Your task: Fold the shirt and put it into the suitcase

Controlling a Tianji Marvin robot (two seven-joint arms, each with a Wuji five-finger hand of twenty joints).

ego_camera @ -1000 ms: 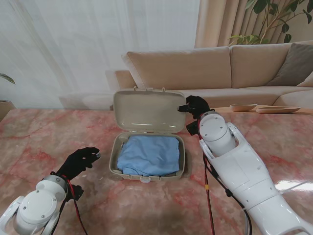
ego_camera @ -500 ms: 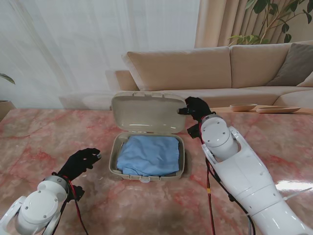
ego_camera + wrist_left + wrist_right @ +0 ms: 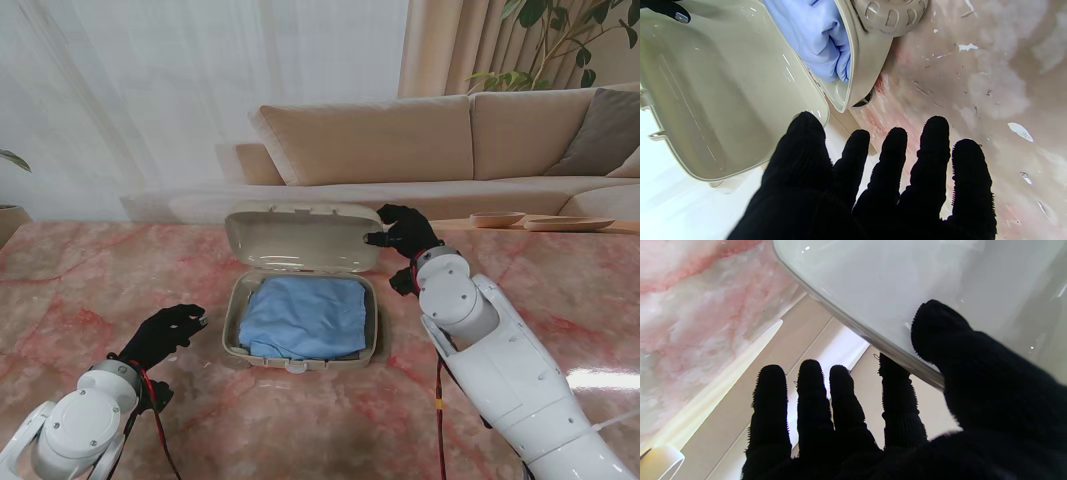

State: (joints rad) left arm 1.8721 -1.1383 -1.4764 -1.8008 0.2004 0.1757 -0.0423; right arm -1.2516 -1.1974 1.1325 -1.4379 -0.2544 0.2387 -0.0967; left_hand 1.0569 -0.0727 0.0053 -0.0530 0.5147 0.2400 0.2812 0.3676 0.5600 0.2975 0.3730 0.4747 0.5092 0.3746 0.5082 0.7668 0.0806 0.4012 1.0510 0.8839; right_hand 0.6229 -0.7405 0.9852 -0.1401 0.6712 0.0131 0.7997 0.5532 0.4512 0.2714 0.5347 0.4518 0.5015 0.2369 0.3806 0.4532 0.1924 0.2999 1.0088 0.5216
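Lower now, lid (image 3: 300,238) pinched in my right hand (image 3: 404,230) tips toward six o'clock over shirt (image 3: 305,316); left hand (image 3: 165,333) empty, fingers spread.

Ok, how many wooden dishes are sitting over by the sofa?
2. A small wooden bowl and a longer shallow tray sit side by side, farther from me, to the right of the right hand. Others may be hidden.

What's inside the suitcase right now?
A folded blue shirt fills the base of the suitcase. Anything beneath it is covered. The lid is partly lowered, the right hand pinching its edge.
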